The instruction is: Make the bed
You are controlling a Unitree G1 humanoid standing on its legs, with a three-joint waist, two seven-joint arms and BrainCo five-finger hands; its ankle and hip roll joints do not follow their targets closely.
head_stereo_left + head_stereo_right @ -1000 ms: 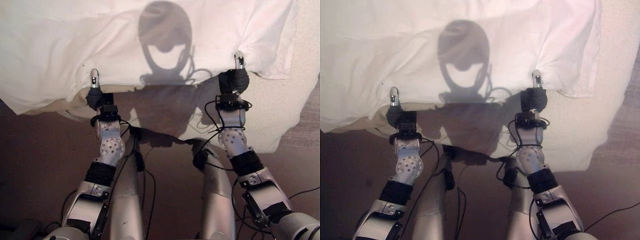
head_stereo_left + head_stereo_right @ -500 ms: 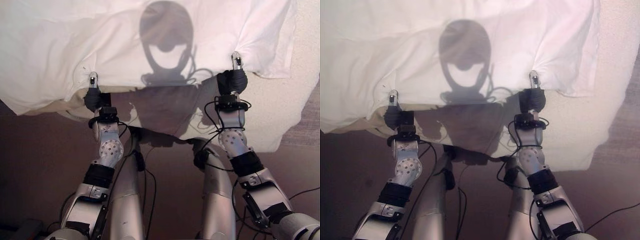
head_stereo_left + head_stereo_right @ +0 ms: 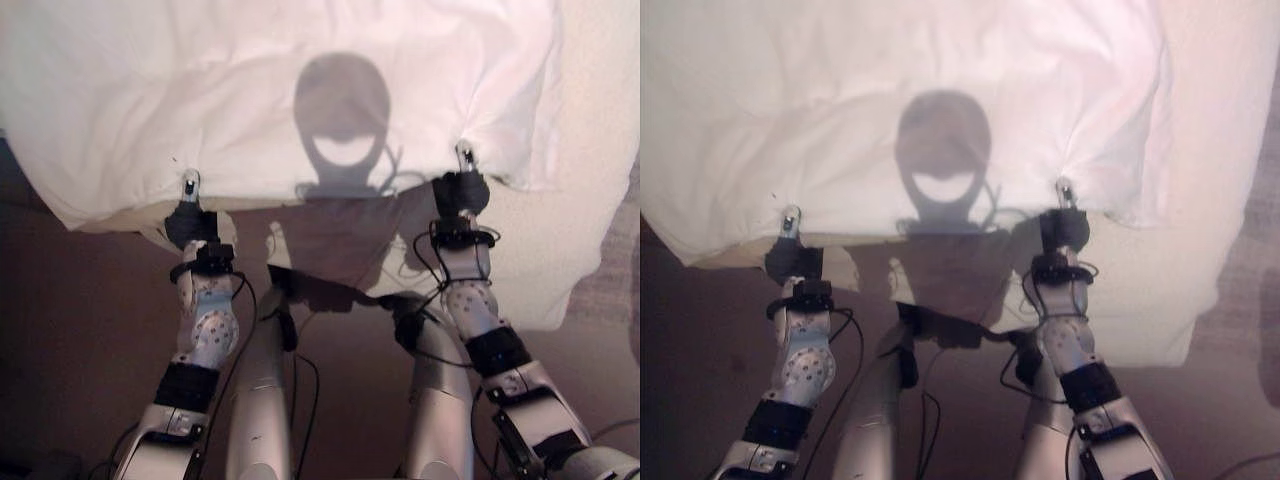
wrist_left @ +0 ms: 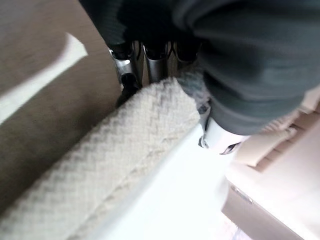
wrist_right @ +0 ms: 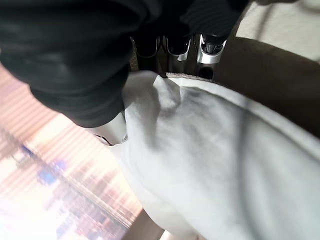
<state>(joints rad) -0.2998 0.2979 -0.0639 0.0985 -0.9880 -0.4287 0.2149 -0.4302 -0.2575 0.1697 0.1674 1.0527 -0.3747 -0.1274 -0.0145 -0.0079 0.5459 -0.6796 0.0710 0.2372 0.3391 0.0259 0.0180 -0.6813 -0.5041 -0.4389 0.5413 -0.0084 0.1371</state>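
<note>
Now both hands grasp the white sheet's (image 3: pixel 300 110) near edge over the bed (image 3: pixel 590 200): left hand (image 3: pixel 187 215) fingers clenched on sheet and woven blanket (image 4: pixel 115 165), right hand (image 3: pixel 462 185) pinching it.

The white sheet (image 3: pixel 280 100) covers most of the bed top ahead, lying smooth with only low wrinkles. Its near hem is taken up at two spots by the left hand (image 3: pixel 189 222) and right hand (image 3: pixel 462 190). Below the hem hangs the cream woven blanket (image 3: pixel 540 250), and nearer than that lies open brown floor (image 3: pixel 80 330).
</note>
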